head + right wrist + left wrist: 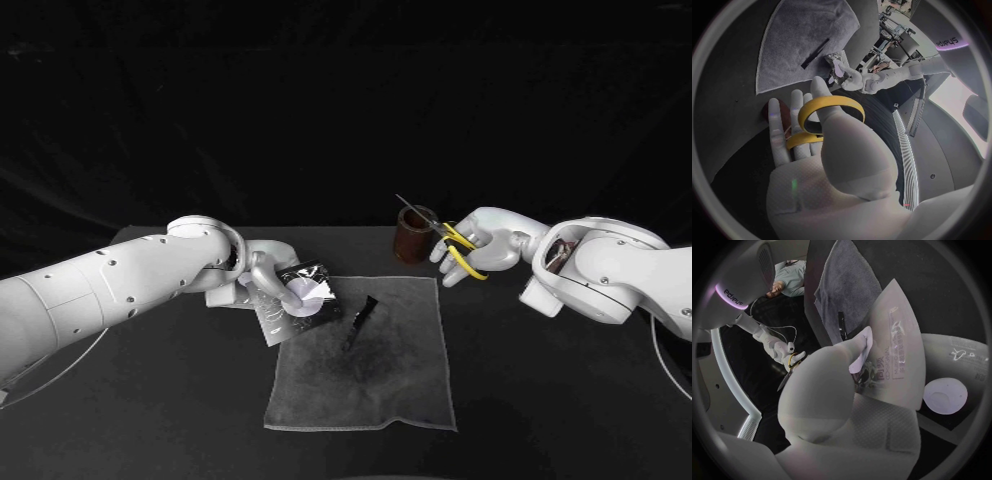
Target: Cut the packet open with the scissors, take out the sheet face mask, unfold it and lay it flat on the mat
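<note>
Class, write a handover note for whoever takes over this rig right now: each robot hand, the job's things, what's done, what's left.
Left robot hand holds the packet at the mat's left edge.
Right robot hand holds the scissors beside the brown cup.
Done, probably: the cut; a dark strip lies on the mat.
Left: pull out the mask, unfold it, lay it flat on the mat.

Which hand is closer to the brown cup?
Right. The right hand, holding the scissors, is just beside the cup; the left hand is farther off, at the mat's other far corner, holding the packet.
</note>
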### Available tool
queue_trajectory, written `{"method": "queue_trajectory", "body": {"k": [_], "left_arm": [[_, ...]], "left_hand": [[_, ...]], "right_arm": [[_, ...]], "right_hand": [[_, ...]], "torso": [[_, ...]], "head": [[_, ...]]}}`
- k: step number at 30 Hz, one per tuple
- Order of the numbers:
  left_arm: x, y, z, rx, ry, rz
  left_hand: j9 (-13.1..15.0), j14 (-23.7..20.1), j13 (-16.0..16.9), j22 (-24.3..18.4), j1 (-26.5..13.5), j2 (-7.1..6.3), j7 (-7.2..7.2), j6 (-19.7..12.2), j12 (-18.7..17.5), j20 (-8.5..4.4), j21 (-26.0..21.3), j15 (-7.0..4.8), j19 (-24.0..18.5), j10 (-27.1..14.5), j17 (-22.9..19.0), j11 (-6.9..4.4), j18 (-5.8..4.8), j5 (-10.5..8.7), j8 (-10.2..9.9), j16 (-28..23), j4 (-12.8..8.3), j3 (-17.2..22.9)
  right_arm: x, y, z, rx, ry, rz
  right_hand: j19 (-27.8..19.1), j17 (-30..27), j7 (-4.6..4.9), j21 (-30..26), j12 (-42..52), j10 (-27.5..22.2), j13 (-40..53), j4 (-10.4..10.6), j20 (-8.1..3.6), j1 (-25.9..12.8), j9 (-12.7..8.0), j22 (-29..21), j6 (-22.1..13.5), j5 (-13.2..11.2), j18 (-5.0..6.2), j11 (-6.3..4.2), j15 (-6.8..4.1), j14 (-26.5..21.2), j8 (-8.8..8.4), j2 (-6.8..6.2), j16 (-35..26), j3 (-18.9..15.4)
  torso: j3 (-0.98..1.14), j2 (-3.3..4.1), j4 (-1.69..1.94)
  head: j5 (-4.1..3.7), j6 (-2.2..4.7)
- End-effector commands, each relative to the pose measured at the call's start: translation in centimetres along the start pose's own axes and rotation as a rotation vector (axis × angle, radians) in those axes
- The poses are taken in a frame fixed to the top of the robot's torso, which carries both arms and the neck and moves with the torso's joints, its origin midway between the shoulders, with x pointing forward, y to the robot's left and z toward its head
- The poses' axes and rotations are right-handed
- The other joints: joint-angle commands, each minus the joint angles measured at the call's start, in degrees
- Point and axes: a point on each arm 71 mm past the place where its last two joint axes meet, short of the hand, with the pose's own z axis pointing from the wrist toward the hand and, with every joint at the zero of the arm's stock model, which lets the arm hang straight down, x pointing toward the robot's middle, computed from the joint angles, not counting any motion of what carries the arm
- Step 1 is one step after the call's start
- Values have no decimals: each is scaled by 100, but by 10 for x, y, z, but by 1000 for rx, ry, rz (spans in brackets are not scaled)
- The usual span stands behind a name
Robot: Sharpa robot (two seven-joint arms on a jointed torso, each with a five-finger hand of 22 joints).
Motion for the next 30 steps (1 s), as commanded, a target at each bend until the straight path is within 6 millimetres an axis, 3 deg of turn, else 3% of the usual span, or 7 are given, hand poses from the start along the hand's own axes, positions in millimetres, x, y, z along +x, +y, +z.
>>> {"method": "queue_trajectory", "body": {"k": [1,7,14,19,23,27,30], "left_arm": [[7,-2,4,-41,94,99],[7,-4,8,-61,108,128],[3,-11,14,-57,54,149],[-4,-15,17,-63,-34,167],[-9,-15,18,-70,-95,174],[-14,-15,17,-78,-171,180],[-18,-15,16,-82,-213,182]], "left_hand": [[203,-55,12,16,46,8,-6,57,34,3,42,8,-66,-49,27,-11,52,12,-41,42,7,-51],[207,-94,43,52,32,21,-7,77,55,3,92,9,-111,-67,76,-14,49,12,-76,99,6,-103],[201,-180,87,113,23,-91,0,125,66,8,174,16,-205,-150,141,-13,36,16,-141,167,-60,-250],[38,-454,8,94,-351,-404,167,-350,-115,128,104,195,-500,-728,251,221,-26,10,-558,253,157,-571],[4,-854,-76,-17,-530,-655,327,-762,-90,290,-87,362,-716,-1240,313,398,-41,4,-676,295,352,-763],[91,-1369,-87,-162,-549,-733,422,-1114,22,483,-325,502,-949,-1550,308,505,-1,13,-526,318,607,-1111],[246,-1741,-56,-273,-242,-626,484,-1447,284,673,-487,583,-1051,-1822,259,567,109,19,-180,480,986,-1800]], "right_arm": [[0,1,0,-11,-3,2],[1,2,1,-13,1,2],[2,2,1,-15,4,3],[2,2,2,-15,5,3],[2,2,2,-14,5,2],[2,2,2,-13,6,3],[3,2,2,-13,7,3]], "right_hand": [[107,-4,126,21,22,89,2,12,-96,-76,-5,5,178,-2,500,-60,3,39,26,603,-23,35],[105,-9,126,29,19,89,1,12,-97,-87,-9,11,176,-2,499,-60,3,40,24,601,-26,44],[103,-11,126,33,17,87,0,9,-98,-87,-12,14,174,-2,499,-61,3,39,22,597,-28,49],[101,-14,126,36,15,86,0,9,-99,-89,-14,17,172,-2,499,-61,3,37,21,595,-31,55],[97,-18,127,40,12,83,-1,9,-99,-92,-17,21,169,-3,498,-59,4,34,18,590,-36,60],[90,-25,130,46,5,76,-2,9,-99,-100,-24,27,162,-3,496,-56,7,28,13,580,-43,70],[87,-29,131,49,2,71,-3,10,-99,-104,-27,30,159,-4,496,-54,9,24,10,577,-47,74]], "torso": [[4,-6,3],[10,-4,2],[4,-6,12],[3,-8,5],[4,-5,5],[6,-4,7],[5,-2,7]], "head": [[-8,-17],[-20,-2],[-28,-19],[-32,-11],[-37,-8],[-45,-2],[-47,-4]]}}
